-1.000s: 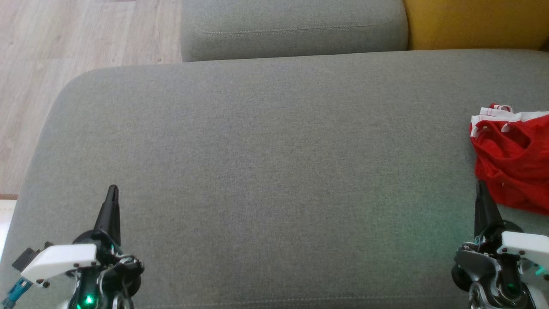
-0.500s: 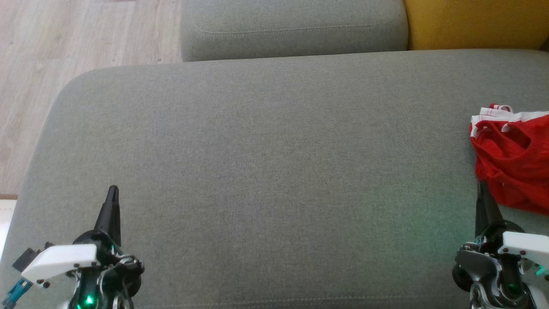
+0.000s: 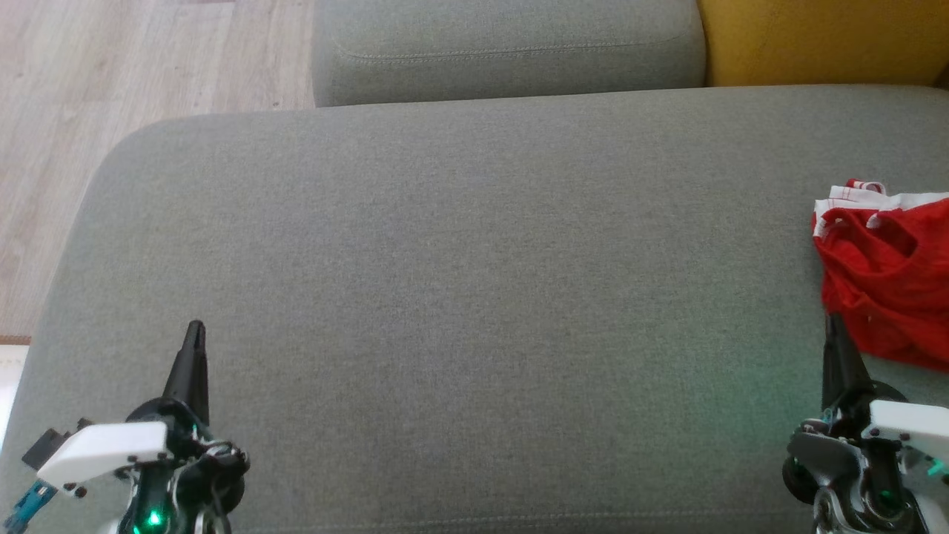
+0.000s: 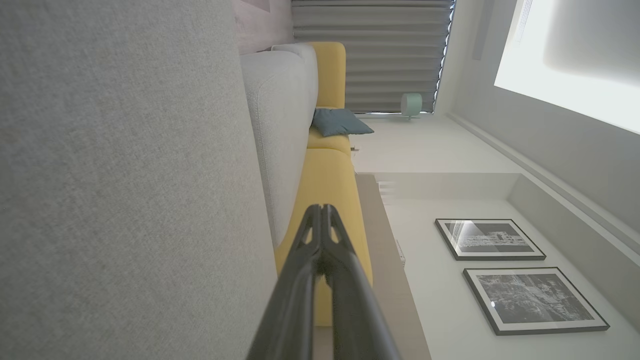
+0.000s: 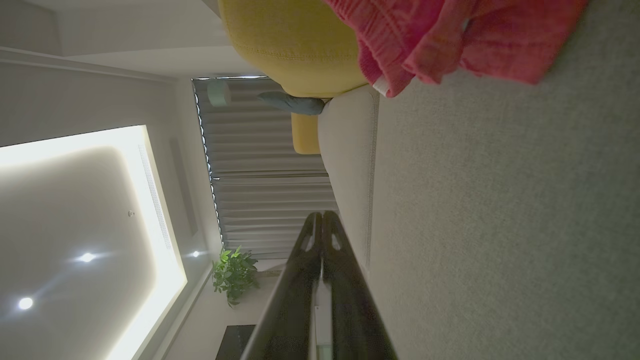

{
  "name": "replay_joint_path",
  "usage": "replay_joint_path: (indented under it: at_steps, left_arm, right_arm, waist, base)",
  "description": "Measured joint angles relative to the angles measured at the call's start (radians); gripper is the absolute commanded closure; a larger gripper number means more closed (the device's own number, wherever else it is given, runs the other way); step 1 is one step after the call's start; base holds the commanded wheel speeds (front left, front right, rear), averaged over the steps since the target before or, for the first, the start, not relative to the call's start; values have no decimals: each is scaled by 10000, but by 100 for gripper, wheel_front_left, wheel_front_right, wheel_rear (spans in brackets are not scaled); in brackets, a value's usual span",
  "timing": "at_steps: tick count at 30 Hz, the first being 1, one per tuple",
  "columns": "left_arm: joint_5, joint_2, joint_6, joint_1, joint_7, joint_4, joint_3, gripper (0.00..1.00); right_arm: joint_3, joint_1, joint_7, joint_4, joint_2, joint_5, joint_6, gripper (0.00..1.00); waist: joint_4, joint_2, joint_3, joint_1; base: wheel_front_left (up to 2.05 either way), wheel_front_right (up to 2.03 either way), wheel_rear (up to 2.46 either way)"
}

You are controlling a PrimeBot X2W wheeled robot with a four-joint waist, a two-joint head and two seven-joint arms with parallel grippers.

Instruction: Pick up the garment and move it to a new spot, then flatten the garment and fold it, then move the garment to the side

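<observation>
Fingers pinched together and empty on left gripper (image 3: pixel 195 326) and right gripper (image 3: pixel 829 319), over the wide grey fabric seat (image 3: pixel 474 297). Crumpled red white-trimmed garment (image 3: pixel 886 282) lies right, just past that gripper; yellow upholstered cushion (image 3: pixel 815 37) far right.

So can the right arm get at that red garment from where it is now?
Probably yes. The right gripper is just beside the red garment, which lies on the grey cushion, with nothing between them. Its jaws are shut and would need opening first.

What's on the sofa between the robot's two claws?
Only bare grey sofa cushion lies between the left claw and right claw, as the head view shows.
</observation>
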Motion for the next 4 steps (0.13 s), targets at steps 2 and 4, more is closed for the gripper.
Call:
replay_joint_path:
  at_steps: [2,4]
  left_arm:
    - [0,0,0,0,0,0,0,100]
    - [0,0,0,0,0,0,0,100]
  right_arm:
    - [-2,0,0,2,0,0,0,100]
    - [-6,0,2,2,0,0,0,100]
  waist:
    - [0,0,0,0]
    - [0,0,0,0]
  base:
    - [0,0,0]
    - [0,0,0]
